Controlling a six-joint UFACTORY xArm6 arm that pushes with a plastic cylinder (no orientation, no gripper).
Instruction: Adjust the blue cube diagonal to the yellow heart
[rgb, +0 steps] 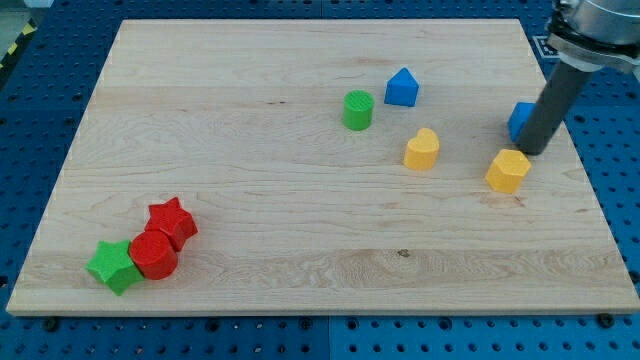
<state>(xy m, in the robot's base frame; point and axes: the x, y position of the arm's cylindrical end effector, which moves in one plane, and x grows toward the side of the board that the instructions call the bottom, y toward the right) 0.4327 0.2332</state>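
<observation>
The blue cube (520, 119) sits near the board's right edge, partly hidden behind my rod. My tip (533, 151) rests on the board just right of and below the cube, touching or almost touching it. The yellow heart (421, 149) lies to the left of the cube and slightly lower. A yellow hexagonal block (508, 170) lies just below and left of my tip.
A blue triangular block (402, 88) and a green cylinder (358, 109) sit up and left of the heart. At the lower left are a red star (172, 221), a red cylinder (153, 254) and a green star (113, 265). The wooden board (250, 150) lies on blue pegboard.
</observation>
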